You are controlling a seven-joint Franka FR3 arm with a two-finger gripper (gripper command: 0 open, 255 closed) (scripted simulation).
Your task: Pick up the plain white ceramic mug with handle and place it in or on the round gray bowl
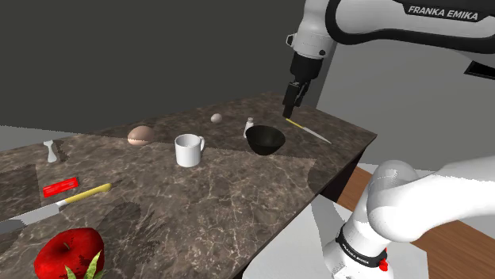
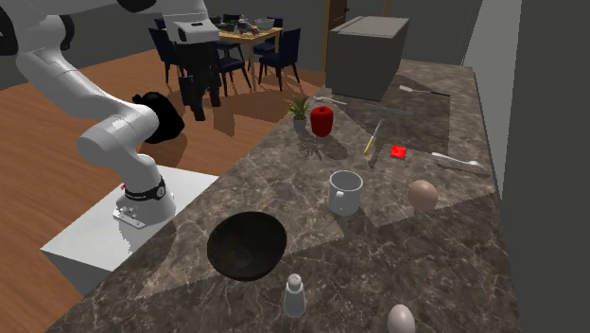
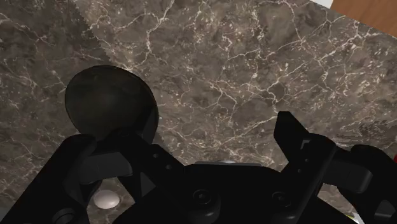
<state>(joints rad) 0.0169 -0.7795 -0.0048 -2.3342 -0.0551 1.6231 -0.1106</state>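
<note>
Two things matter to you on the worktop (image 1: 238, 198): the white mug (image 1: 189, 150), upright with its mouth up and its handle turned toward the bowl, and the round dark bowl (image 1: 265, 139), near it but apart. Your hand (image 1: 290, 107) hangs high over the worktop by the bowl, fingers (image 3: 299, 143) spread wide with nothing between them, so the mug is not yet taken. That open stance suits an approach from above. Because the mug stands clear of its neighbours, you can likely close on its rim or wall without nudging the small shaker (image 1: 249, 127) beside the bowl.
</note>
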